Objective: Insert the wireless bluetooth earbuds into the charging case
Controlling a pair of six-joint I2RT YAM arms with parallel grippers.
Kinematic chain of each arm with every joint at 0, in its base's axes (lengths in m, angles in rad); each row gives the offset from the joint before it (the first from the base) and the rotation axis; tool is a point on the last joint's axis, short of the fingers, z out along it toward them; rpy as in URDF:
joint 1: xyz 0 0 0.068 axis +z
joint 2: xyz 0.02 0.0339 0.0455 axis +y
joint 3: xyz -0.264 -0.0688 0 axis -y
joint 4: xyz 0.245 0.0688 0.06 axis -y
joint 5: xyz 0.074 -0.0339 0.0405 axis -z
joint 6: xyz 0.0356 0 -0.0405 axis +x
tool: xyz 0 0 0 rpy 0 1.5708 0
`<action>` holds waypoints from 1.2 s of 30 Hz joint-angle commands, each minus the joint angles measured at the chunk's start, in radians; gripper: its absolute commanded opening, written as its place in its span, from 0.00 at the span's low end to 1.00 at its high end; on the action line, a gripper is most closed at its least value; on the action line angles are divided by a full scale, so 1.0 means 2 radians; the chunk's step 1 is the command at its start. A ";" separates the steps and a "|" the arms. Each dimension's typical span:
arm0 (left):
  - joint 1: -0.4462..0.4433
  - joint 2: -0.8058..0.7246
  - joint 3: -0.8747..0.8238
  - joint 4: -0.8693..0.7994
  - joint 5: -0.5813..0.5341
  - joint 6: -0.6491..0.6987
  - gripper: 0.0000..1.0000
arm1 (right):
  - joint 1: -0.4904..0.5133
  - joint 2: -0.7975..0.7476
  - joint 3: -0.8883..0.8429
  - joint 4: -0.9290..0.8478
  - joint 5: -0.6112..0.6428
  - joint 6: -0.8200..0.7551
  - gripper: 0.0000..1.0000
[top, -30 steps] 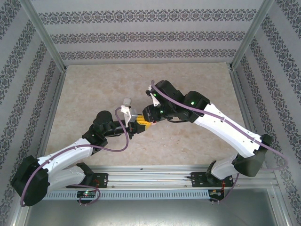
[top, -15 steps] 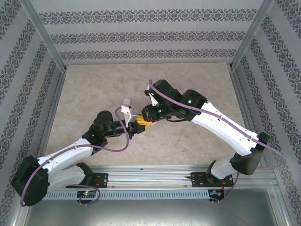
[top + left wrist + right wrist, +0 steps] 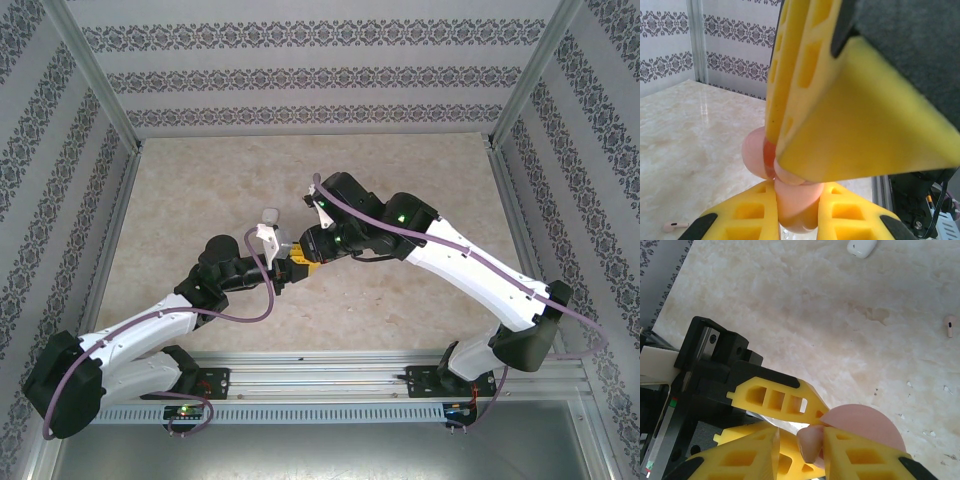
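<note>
My right gripper (image 3: pixel 801 436) is nudging leftward from a second ago, closing on a pale pink bean-shaped earbud (image 3: pixel 810 446) against the round pink charging case (image 3: pixel 866 421) that my left gripper (image 3: pixel 796 189) is clamping tightly above the beige marble worktop (image 3: pixel 805 315).

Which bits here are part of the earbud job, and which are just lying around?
Job: pink case in the left fingers; pale earbud between the still-open right fingers; loose pink earbud on the table.
Lying about: white rounded piece, purpose unclear.
</note>
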 commanded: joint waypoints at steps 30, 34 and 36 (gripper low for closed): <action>-0.002 -0.017 -0.005 0.055 -0.018 -0.015 0.00 | 0.001 -0.073 -0.088 0.066 0.045 0.052 0.14; -0.002 -0.018 -0.005 0.058 -0.022 -0.015 0.00 | 0.000 -0.084 -0.100 0.074 0.046 0.059 0.14; -0.002 -0.017 -0.006 0.062 -0.023 -0.016 0.00 | 0.000 -0.086 -0.104 0.074 0.046 0.061 0.14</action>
